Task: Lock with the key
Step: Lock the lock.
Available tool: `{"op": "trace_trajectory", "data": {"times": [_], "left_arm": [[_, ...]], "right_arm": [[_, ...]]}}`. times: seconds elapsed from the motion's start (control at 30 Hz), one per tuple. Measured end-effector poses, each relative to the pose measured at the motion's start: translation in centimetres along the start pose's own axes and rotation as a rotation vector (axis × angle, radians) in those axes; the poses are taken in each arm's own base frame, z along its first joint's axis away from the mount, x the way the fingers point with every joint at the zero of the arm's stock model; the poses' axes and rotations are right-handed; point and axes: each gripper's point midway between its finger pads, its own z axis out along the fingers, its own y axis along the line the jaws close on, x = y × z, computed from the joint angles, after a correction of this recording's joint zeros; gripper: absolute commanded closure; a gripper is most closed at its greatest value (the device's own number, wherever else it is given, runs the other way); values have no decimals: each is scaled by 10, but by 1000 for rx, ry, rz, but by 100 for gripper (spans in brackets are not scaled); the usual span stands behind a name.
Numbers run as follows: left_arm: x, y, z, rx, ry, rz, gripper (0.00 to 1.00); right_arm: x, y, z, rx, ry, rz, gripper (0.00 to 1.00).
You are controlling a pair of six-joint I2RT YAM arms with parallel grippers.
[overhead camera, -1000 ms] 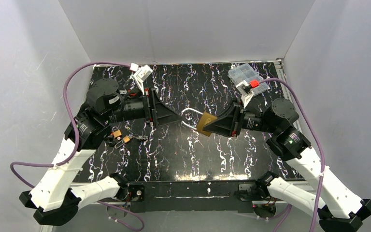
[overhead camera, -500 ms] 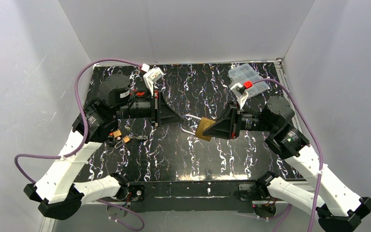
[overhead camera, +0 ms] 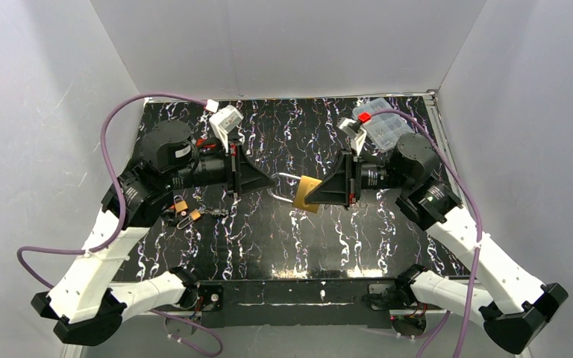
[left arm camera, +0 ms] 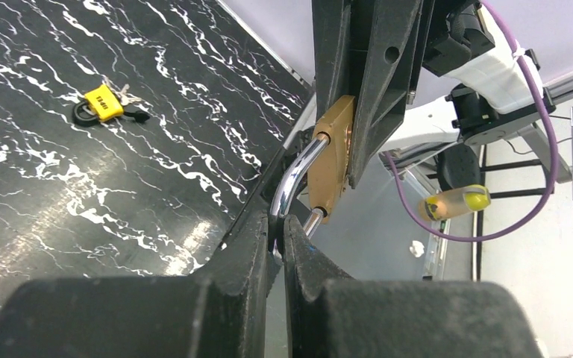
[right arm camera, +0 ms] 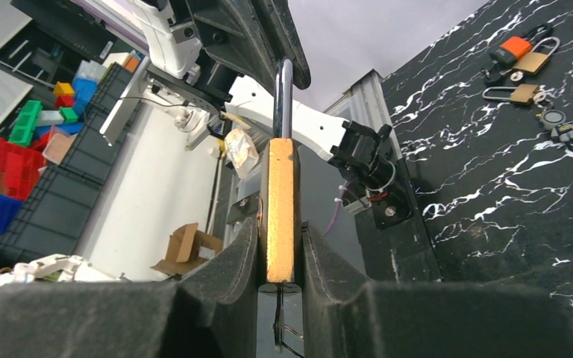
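Leftward, toward nine o'clock, went the lock; left hand has shut with its fingertips against its slick, rigid shackle, right hand grips the heavy-looking brass body.

- White lower links, black-capped.
- Black cylindrical joint housings between the links.
- Purple cable trailing along each arm.
- Matte black wedge-shaped fingers.
- White camera mount at each wrist; red tab on right one.
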Motion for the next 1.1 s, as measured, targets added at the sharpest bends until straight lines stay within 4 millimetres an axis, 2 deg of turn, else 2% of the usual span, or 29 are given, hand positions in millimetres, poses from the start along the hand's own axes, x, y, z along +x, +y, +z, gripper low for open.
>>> {"op": "trace_trajectory", "data": {"times": [0.4,0.83,1.1], "left_arm": [[1,17,3,-55,-22,-7,100],[-2,35,23,-89,-36,-56,100],[2,56,34,-190,-32,-45,100]], "right_arm": [[-5,-13,7,12,8,38,99],[-11,-31,5,133,-4,25,99],[-11,-48,5,213,-12,77,99]]}}
